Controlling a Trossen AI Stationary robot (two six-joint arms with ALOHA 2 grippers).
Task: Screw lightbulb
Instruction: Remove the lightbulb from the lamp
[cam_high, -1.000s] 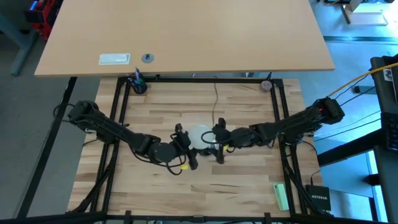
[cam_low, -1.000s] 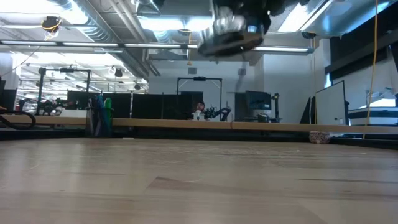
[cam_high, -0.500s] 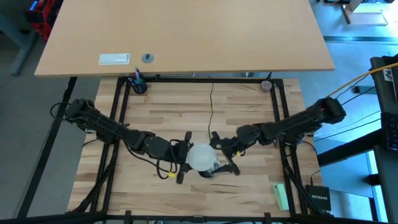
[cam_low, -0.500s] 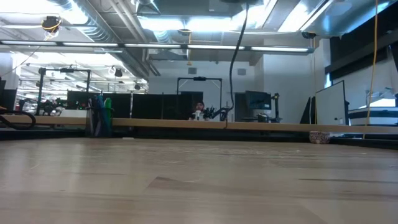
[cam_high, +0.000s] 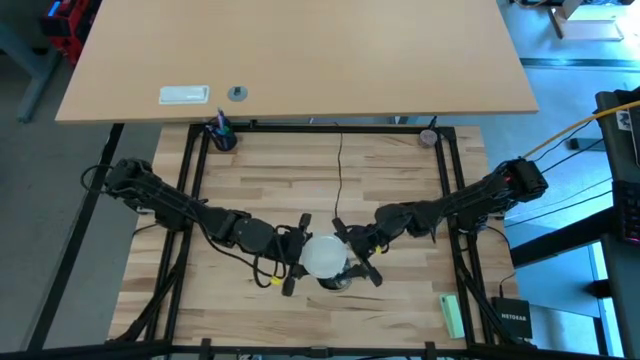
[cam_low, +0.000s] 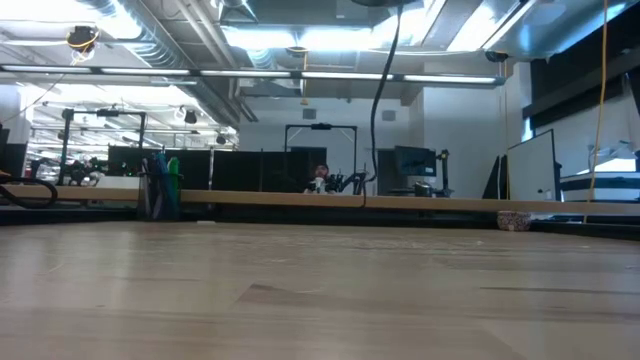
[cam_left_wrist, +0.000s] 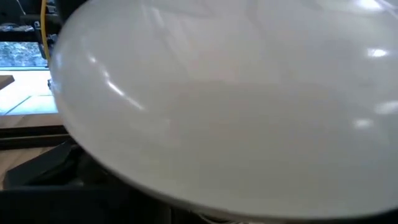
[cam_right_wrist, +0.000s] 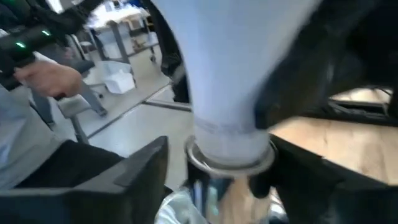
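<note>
Frosted white lightbulb (cam_high: 323, 255), smooth and round, sits mid-air over the tabletop's (cam_high: 400, 180) middle, clamped in the left end effector (cam_high: 296, 258). Right end effector (cam_high: 352, 262), half-open, has edged closer around the shiny metal socket (cam_right_wrist: 229, 163). Thin black cord (cam_low: 380, 80) dangles; pale wood planks, office behind.

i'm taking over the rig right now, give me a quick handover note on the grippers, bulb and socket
Left gripper: shut on the lightbulb, held above the table near its middle.
Right gripper: at the bulb's neck, by the metal socket; grip unclear.
Socket: ringing the bulb's base, black cord running to the table's far edge.
Done: bulb and socket brought together in the air.
Left: finish screwing; seating cannot be judged yet.
</note>
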